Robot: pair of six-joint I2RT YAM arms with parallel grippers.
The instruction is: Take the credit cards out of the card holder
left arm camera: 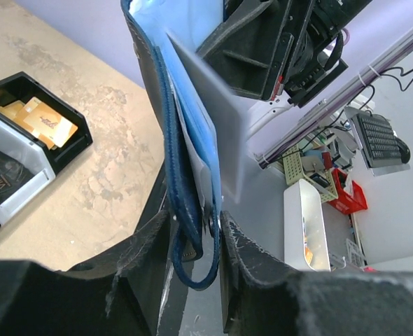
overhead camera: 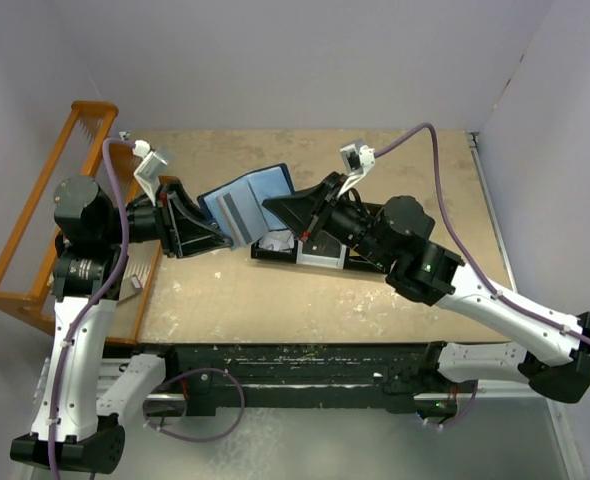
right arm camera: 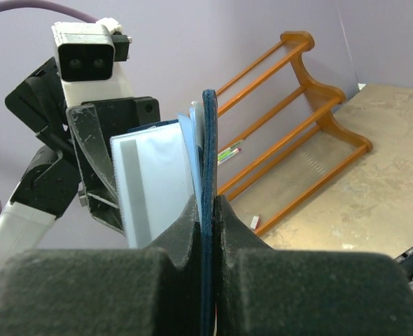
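I'm holding the card holder [overhead camera: 260, 190] aloft over the middle of the table [overhead camera: 375, 300]; right gripper pinches one flap, left gripper [overhead camera: 215, 235] is part open around the other; uneven pulling could drop the protruding credit card [overhead camera: 237, 212].

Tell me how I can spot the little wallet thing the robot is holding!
Look at the middle of the tan table, where the left gripper and the right gripper meet. Between them, up in the air, is the card holder, open like a book. It is blue, while the tray nearby is black and lies flat.
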